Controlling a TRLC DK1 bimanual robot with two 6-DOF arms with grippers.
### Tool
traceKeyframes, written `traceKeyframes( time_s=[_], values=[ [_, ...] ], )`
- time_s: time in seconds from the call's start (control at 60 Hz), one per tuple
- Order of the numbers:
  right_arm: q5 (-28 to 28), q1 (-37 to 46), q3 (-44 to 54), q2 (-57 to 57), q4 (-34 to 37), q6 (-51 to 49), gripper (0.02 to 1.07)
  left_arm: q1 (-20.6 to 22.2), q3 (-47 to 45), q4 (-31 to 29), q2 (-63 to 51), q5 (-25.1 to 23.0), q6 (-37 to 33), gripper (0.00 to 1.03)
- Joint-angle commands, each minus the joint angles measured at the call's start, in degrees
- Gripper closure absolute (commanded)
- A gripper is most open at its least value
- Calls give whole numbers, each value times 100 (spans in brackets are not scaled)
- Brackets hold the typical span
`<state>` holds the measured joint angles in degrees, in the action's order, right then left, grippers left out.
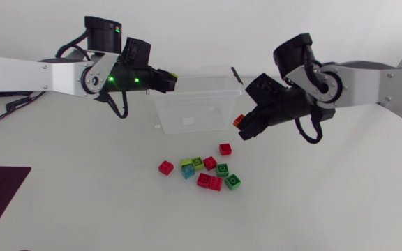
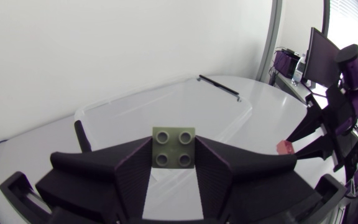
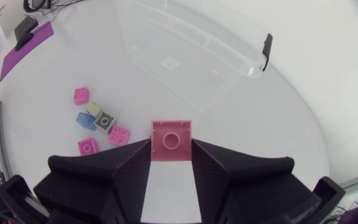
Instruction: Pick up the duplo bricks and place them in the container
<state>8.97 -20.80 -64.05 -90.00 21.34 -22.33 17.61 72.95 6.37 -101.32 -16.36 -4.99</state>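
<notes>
Both arms hang over the white surface point(image 1: 326, 202) close to the clear plastic container point(image 1: 194, 104), which looks empty to me. I'd worry they could crowd each other at its rim, or let go early and bounce a brick off the wall. The left end effector point(image 1: 167, 80) is clamped on an olive-green duplo brick point(image 2: 174, 148) at the container's left rim, the right end effector point(image 1: 243, 129) pinches an orange duplo brick point(image 3: 170, 140) just outside its right wall, and loose bricks point(image 1: 209, 181) lie clustered in front.
</notes>
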Motion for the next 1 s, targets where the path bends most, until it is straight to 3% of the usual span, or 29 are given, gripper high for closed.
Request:
traceKeyframes(
  time_s=[0.0, 0.05, 0.117, 0.167, 0.25, 0.367, 0.617, 0.883, 0.983],
  values=[
    [17, -56, -406, 105, 177, 97, 74, -91, 475, 110, -406, 54, 130, 72],
    [17, -65, -617, 87, 256, 115, 74, -108, 659, 110, -565, 72, 104, 72],
    [17, -74, -890, 26, 344, 150, 74, -117, 791, 119, -688, 212, 86, 64],
    [17, -91, -1109, -44, 414, 176, 74, -108, 844, 145, -723, 300, 60, 52],
    [17, -91, -1505, -229, 467, 211, 74, -99, 818, 163, -705, 335, -2, 23],
    [78, -74, -2094, -642, 529, 246, 74, -135, 580, 171, -415, 335, -116, 7],
    [157, -21, -3096, -1530, 494, 352, 74, -275, -290, -250, 1035, 221, -274, 6],
    [175, 120, -4142, -2496, 467, 431, 74, -20, -1397, -1868, 2151, -157, -977, 6],
    [175, 164, -4484, -2813, 467, 492, 73, 129, -1828, -1999, 2081, -175, -1250, 6]
  ],
)
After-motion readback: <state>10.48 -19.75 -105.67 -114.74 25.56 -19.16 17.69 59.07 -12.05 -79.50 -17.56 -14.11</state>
